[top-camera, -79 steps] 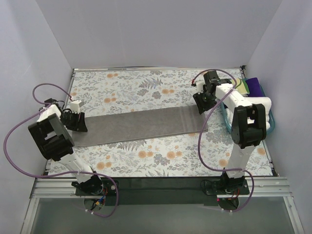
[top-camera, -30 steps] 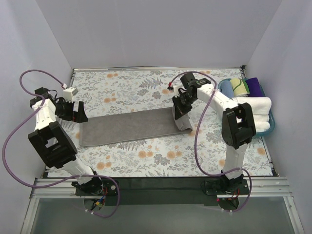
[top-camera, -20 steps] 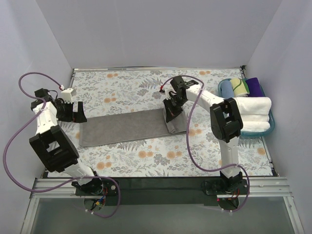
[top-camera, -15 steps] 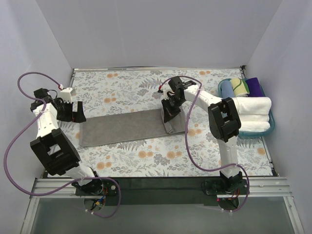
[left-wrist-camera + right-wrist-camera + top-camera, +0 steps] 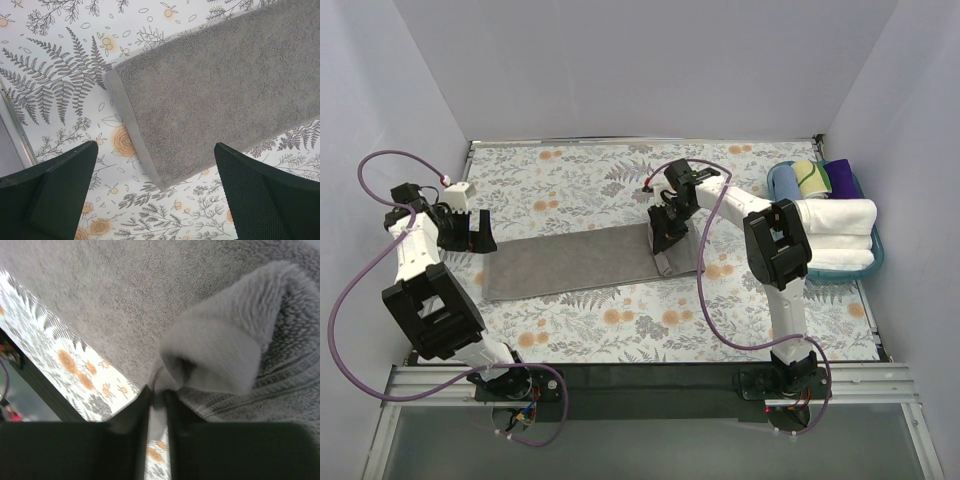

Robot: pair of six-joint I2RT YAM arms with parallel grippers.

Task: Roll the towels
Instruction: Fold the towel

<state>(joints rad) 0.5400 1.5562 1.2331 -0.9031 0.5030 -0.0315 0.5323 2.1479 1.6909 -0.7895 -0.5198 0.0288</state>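
Observation:
A grey-brown towel [image 5: 570, 262] lies flat across the floral table cover, and its right end is turned over into a loose fold [image 5: 677, 257]. My right gripper [image 5: 665, 236] stands over that fold. In the right wrist view its jaws [image 5: 157, 405] stand a narrow gap apart, with a pinch of the towel [image 5: 125, 305] edge between them beneath the curled-over lip [image 5: 225, 350]. Wide open, my left gripper [image 5: 477, 232] hovers just past the towel's left end. The left wrist view shows that gripper [image 5: 155, 192] above the towel's [image 5: 210, 90] hemmed corner, touching nothing.
A teal basket [image 5: 877, 256] at the right edge holds rolled towels: white ones [image 5: 835, 215], plus blue, patterned and purple rolls [image 5: 820, 178] behind. Grey walls enclose the table on three sides. A metal rail runs along the near edge [image 5: 650, 385].
My right gripper has carried the towel's right end leftward over the cloth, shortening the flat part. Its jaws have drawn closer together. The left gripper has opened wide and risen.

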